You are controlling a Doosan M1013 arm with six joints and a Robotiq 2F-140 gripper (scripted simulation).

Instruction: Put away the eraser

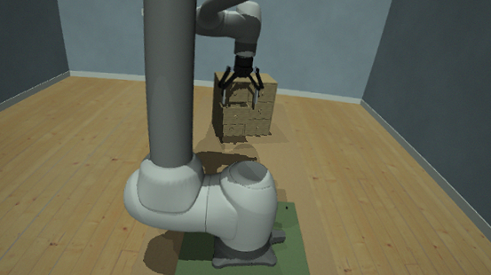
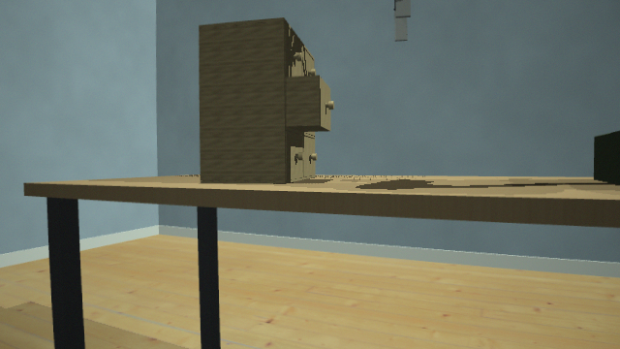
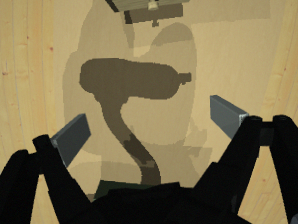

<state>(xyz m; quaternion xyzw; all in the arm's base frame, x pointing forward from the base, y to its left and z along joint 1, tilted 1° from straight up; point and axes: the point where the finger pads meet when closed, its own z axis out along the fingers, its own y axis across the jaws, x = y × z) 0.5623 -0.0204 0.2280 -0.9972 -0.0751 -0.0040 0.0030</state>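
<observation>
The small wooden chest stands at the far end of the table, with two columns of drawers. One drawer in a middle row (image 2: 310, 104) is pulled partly out and stays level. My gripper (image 1: 239, 97) hangs in the air in front of the chest, pointing down, open and empty. Its fingers also show in the wrist view (image 3: 149, 129), and one fingertip shows in the side view (image 2: 402, 21). No loose eraser is visible on the table.
The arm's thick lower link (image 1: 169, 68) and base (image 1: 204, 201) block the near part of the table in the top view. A dark block (image 2: 607, 155) sits at the right edge of the table. The arm's shadow (image 3: 127, 83) falls on the table top.
</observation>
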